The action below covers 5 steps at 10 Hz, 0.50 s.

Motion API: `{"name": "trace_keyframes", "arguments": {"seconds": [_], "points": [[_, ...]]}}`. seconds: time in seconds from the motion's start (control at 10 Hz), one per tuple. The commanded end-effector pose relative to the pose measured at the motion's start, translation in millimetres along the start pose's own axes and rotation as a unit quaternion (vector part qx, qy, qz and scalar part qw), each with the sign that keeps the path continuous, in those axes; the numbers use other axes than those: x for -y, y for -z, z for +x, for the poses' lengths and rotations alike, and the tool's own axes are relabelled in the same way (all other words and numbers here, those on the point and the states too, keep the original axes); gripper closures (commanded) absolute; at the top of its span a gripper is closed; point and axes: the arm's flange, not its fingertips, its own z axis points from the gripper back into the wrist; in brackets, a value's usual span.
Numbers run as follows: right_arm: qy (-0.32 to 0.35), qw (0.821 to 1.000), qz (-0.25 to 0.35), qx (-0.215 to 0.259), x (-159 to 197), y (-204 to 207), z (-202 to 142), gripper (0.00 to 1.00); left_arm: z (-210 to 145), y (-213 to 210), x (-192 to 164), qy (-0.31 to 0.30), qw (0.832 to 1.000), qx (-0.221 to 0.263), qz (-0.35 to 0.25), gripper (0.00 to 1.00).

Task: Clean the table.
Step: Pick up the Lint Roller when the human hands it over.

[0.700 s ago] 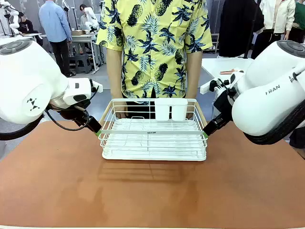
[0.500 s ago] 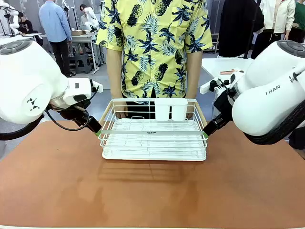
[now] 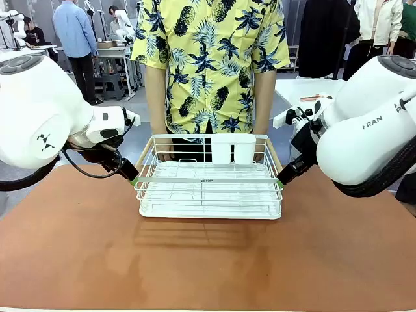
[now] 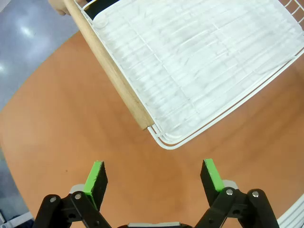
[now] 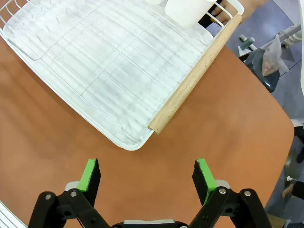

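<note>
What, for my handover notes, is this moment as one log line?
left end effector: open, clear of rack | right end effector: open, clear of rack | rack: resting on table

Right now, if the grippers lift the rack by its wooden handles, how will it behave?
Probably light: the rack is thin wire. Likely stiff, so it should keep its shape. Its round handles may slip in a grip.

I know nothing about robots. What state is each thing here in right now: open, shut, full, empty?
White wire dish rack with wooden side rails: upright, tray empty.
Smooth reddish-brown table: bearing the rack.
Left gripper: open, holding nothing, short of a rack corner.
Right gripper: open, holding nothing, short of another corner.
Person's hands: at the rack's far side; grip unclear.
</note>
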Motion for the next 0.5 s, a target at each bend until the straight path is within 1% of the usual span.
{"name": "trace_keyframes", "arguments": {"seconds": [0.0,0.4], "points": [[0.001,1.0,0.0,0.0,-0.4,0.0,0.1,0.0,-0.1,0.0,-0.3,0.0,1.0,0.0,0.0,0.0],[0.0,1.0,0.0,0.0,0.0,0.0,0.0,0.0,0.0,0.0,0.0,0.0,1.0,0.0,0.0,0.0]]}}
